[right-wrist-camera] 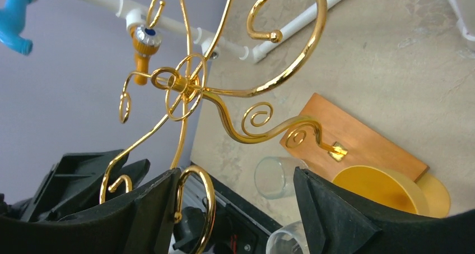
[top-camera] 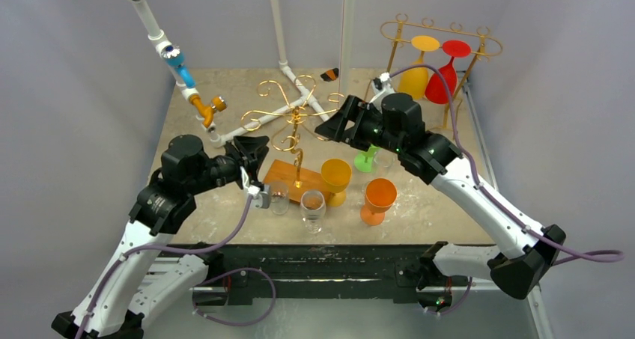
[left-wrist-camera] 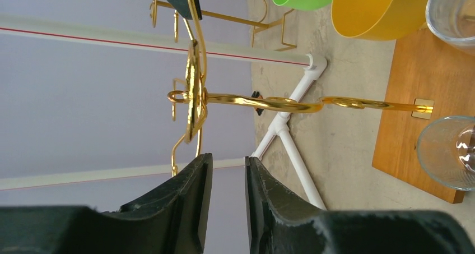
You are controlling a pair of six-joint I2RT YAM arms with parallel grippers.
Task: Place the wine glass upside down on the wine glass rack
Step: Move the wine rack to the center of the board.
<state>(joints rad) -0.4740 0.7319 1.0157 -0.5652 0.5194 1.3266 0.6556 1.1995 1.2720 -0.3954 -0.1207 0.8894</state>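
Note:
The gold wine glass rack stands on a wooden base mid-table. Two clear wine glasses stand upright at the base's near edge, with a yellow glass, an orange glass and a green glass to the right. My left gripper hovers left of the rack, its fingers a narrow gap apart with nothing between them. My right gripper is wide open at the rack's right side. A gold hook curls just beside its left finger. No glass is held.
A second gold rack at the back right carries a yellow glass and a red glass hanging upside down. A white pipe frame lies behind the centre rack. A pipe with blue and orange fittings slants at the back left.

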